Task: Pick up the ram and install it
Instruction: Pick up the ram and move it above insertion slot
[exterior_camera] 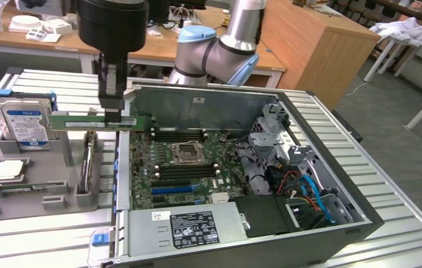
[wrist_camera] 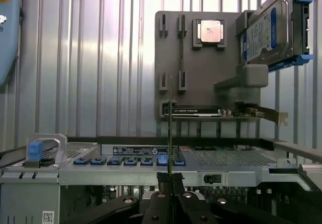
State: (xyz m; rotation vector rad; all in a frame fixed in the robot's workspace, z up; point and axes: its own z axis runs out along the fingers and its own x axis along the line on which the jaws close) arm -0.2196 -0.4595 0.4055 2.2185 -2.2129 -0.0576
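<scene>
The ram stick (exterior_camera: 99, 121) is green. The hard drive (exterior_camera: 23, 120) is silver with a blue-and-white label. The tray (exterior_camera: 39, 201) is plain grey. The table (exterior_camera: 401, 167) is ribbed silver.
</scene>
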